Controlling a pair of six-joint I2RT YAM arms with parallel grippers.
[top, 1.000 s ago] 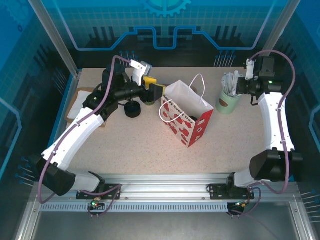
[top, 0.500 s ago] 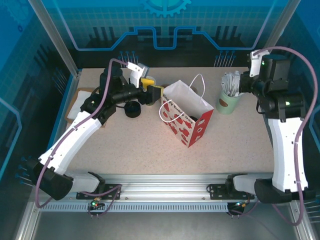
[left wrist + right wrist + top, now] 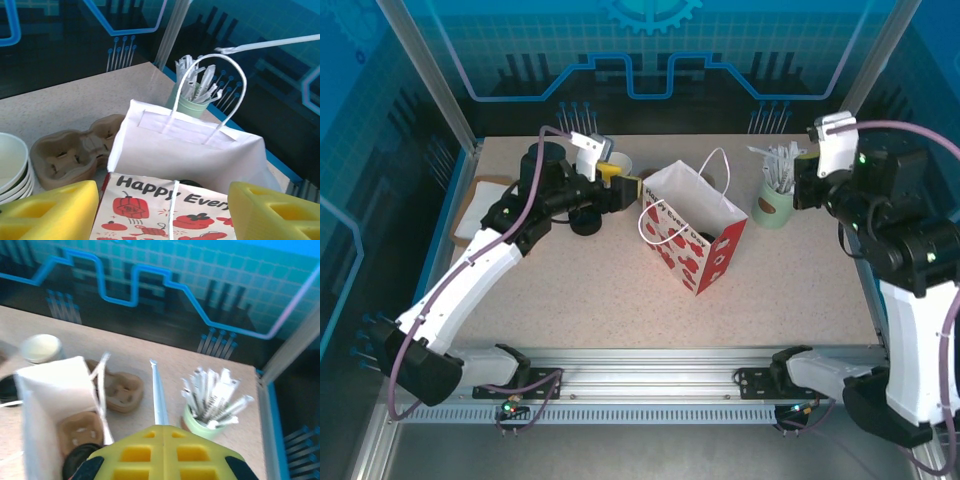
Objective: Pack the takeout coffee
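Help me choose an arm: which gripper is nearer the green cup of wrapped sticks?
Right. The right gripper is raised just right of the green cup, shut on one white stick; the left gripper is open across the paper bag, at its left edge.

Readable text sits on one item: the white paper bag (image 3: 185,150). In the left wrist view its printed front face reads "Happy Every…" in black letters along the top edge; the rest of the line is hidden. Red drawings (image 3: 131,206) sit under the words, and any lettering in them is too small to read. In the top view the same print on the bag (image 3: 692,240) is small but can still be made out.
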